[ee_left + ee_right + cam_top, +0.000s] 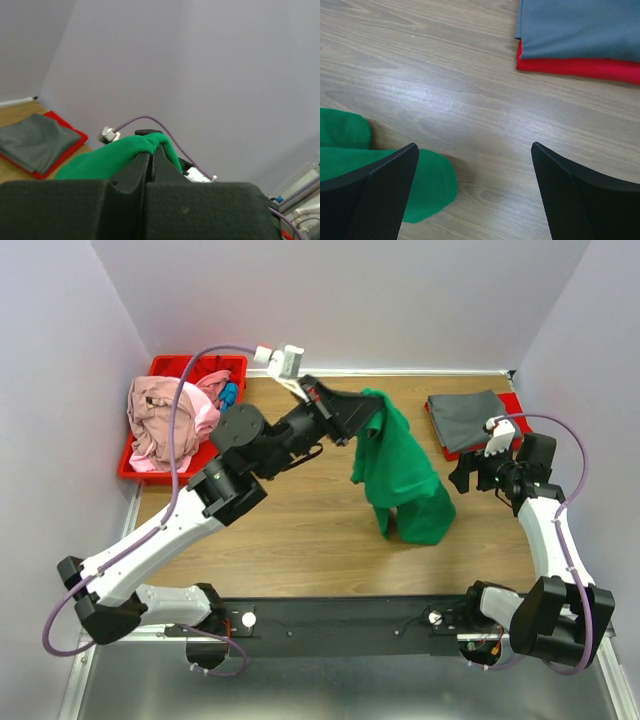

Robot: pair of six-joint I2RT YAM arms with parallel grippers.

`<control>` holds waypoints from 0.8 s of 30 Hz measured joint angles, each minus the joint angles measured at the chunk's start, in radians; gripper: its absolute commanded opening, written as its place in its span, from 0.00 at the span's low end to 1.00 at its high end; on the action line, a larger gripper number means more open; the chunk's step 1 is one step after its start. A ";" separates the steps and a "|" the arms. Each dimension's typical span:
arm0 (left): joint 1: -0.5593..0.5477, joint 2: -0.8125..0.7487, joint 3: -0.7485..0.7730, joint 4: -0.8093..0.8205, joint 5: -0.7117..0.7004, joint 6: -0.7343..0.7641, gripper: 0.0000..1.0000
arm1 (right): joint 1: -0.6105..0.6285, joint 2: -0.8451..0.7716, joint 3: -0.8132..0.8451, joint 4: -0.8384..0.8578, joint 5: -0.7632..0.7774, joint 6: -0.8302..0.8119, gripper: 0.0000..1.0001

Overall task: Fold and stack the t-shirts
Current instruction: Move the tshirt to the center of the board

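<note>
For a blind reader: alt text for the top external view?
The shut left gripper holds up a green t-shirt, its lower end on the table. The open right gripper hovers beside it; a folded grey t-shirt lies right, a red bin of pink clothes left.

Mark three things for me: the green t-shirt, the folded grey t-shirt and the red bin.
Bright green cloth t-shirt (400,475), top view, middle of its hanging body.
Folded dark grey cloth t-shirt (467,418), top view, centre of its upper face.
Red plastic bin (165,365), top view, far rim near its left corner.

4+ tees (400,475), 1 bin (165,362), 2 pincers (375,407) (462,480)
</note>
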 measured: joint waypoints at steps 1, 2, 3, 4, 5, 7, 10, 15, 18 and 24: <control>0.008 -0.026 -0.042 0.006 -0.025 -0.003 0.00 | 0.000 0.001 0.000 0.000 0.002 0.002 1.00; 0.019 -0.055 -0.089 0.010 -0.042 -0.006 0.00 | 0.000 0.003 0.000 0.000 0.003 0.003 1.00; 0.039 -0.089 -0.147 0.021 -0.056 -0.016 0.00 | 0.000 0.006 0.000 0.000 0.004 0.003 1.00; 0.055 -0.110 -0.188 0.026 -0.066 -0.021 0.00 | 0.000 0.010 0.000 0.000 0.005 0.003 1.00; 0.092 -0.143 -0.244 0.028 -0.076 -0.034 0.00 | 0.000 0.014 0.000 0.000 0.005 0.003 1.00; 0.152 -0.187 -0.355 0.051 -0.084 -0.055 0.00 | 0.000 0.022 0.000 0.000 0.006 0.003 1.00; 0.237 -0.195 -0.494 0.080 -0.082 -0.076 0.16 | 0.000 0.027 0.000 0.001 0.005 0.003 1.00; 0.328 -0.150 -0.725 0.131 -0.008 -0.078 0.55 | 0.000 0.032 0.000 0.001 0.005 0.003 1.00; 0.353 -0.082 -0.764 0.101 0.024 -0.046 0.61 | 0.000 0.036 0.000 0.001 0.001 0.003 1.00; 0.354 -0.079 -0.685 -0.009 -0.013 0.079 0.68 | 0.000 0.036 0.000 -0.009 -0.080 -0.028 1.00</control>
